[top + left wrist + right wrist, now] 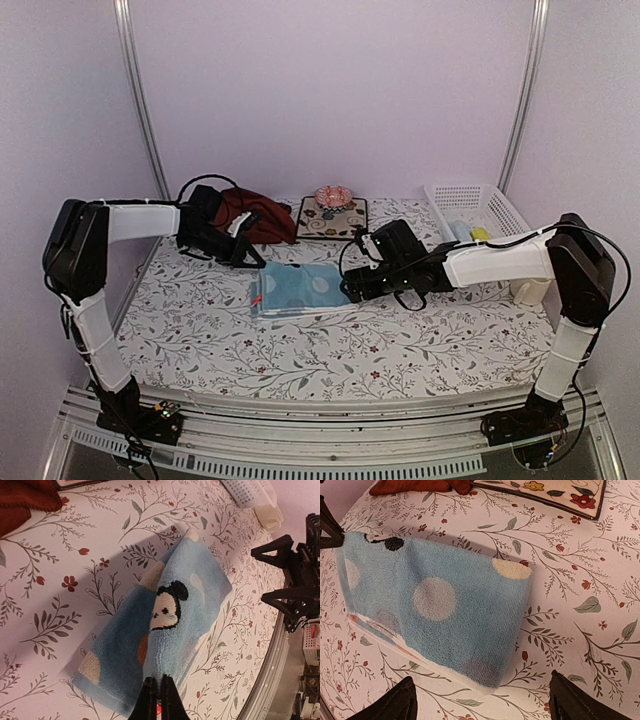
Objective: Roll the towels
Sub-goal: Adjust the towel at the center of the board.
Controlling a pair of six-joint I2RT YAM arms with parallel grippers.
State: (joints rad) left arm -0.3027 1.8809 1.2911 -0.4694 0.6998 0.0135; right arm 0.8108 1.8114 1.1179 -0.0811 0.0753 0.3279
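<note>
Left hand (250, 258) is closed, tips together on the 9 o'clock edge of the light blue towel (300, 290). In the left wrist view the fingers (150, 700) pinch that edge. Right hand (352, 290) is spread wide at the towel's 3 o'clock end, just beside it and not touching. In the right wrist view both fingers (390, 705) sit short of the cloth.

Around it, biggest first:
- table (200, 320): white floral cover. Light blue towel sits about centre.
- dark red towel (255, 215): bunched heap at 11 o'clock of the blue one, partly under the left arm. The two towels are apart.
- white basket (505, 212): at 2 o'clock, far right corner. Yellow towel (480, 233) is inside; other contents too small to tell.
- cream floral mat (350, 222): at 12 o'clock, near but not touching.
- pink bowl-like thing (333, 195): sitting on the mat.

Nothing lies on the blue towel. Only the two hands are at its ends.

Blue towel: folded into a flat strip of several layers, not rolled. Terry pile, pale dots (434, 598), cartoon mouse print (167, 607) on top. Layered edges, with a thin reddish stripe, show along the 6 o'clock side.
</note>
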